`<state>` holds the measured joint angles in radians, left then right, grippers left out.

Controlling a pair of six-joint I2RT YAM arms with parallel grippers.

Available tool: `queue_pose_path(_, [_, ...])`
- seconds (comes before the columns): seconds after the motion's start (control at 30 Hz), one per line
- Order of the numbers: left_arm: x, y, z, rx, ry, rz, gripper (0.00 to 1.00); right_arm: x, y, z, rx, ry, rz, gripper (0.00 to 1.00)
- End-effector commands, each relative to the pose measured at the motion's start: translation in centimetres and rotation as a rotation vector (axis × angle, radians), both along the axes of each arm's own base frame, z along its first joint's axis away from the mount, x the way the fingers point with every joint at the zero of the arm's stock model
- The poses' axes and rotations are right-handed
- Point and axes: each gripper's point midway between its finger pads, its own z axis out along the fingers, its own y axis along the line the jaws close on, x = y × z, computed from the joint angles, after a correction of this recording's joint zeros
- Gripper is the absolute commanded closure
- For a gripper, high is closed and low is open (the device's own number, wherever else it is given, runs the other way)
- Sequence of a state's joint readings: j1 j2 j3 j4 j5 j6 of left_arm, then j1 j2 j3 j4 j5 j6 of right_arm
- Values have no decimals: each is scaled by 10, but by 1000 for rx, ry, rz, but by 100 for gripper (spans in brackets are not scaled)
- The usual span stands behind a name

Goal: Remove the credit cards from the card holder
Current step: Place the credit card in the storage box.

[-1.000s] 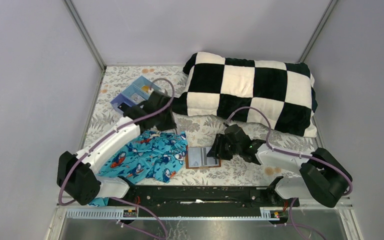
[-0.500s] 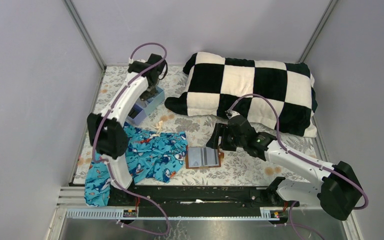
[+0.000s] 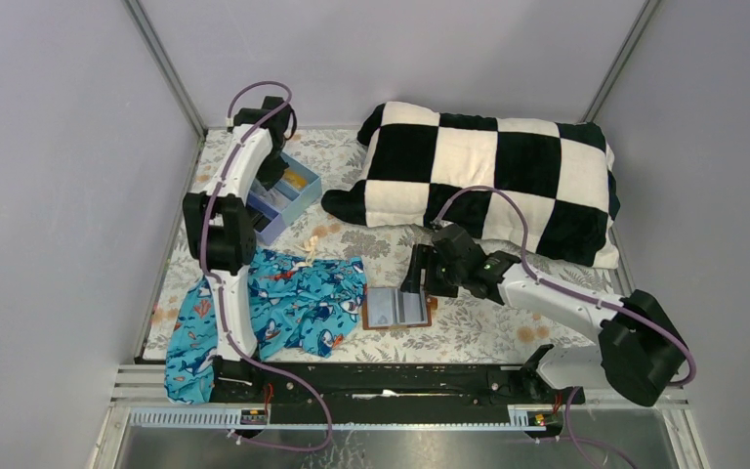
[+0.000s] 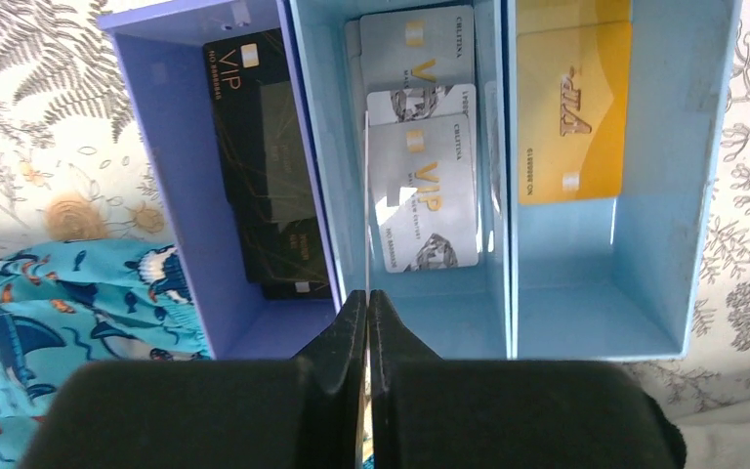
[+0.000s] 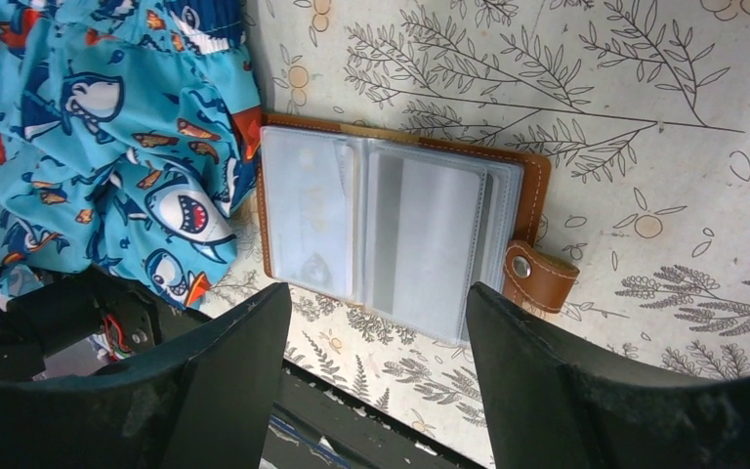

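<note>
The brown card holder (image 3: pixel 397 308) lies open near the front edge, its pale sleeves up (image 5: pixel 391 230) and its snap tab (image 5: pixel 539 276) to one side. A whitish credit card shows in a sleeve (image 5: pixel 425 239). My right gripper (image 3: pixel 420 283) hovers open just above the holder (image 5: pixel 379 293), holding nothing. My left gripper (image 3: pixel 275 178) is at the back left over the blue divided tray (image 3: pixel 310 193). It is shut (image 4: pixel 367 298) on a thin credit card seen edge-on (image 4: pixel 366 195), above the middle compartment.
The tray (image 4: pixel 703 195) holds a black card (image 4: pixel 264 186), silver cards (image 4: pixel 420 186) and a gold card (image 4: pixel 571 117). A shark-print cloth (image 3: pixel 283 303) lies left of the holder. A checkered pillow (image 3: pixel 488 176) fills the back right. Enclosure walls stand on three sides.
My left arm has swung from beside the cloth to the tray at the back left. The right gripper has opened wider and risen slightly over the holder.
</note>
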<state>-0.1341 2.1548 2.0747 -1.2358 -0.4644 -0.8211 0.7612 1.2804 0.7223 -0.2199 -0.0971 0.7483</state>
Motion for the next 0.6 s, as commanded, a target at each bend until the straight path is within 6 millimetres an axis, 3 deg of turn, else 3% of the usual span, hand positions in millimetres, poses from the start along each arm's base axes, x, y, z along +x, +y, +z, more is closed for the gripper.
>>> queue_pose_path(0.0, [24,-5,8,-98,-98,37,100,9,18,10,41,-24,32,26])
queue_pose_path(0.27, [19,4,-17,-78,-37,99,100,12,22,5,32,-17,44,26])
queue_pose_path(0.47, [20,0,-37,-98,1,96,100,12,25,1,36,-9,53,26])
queue_pose_path(0.57, [22,-4,-38,-116,-12,84,92,11,23,-1,29,-9,52,26])
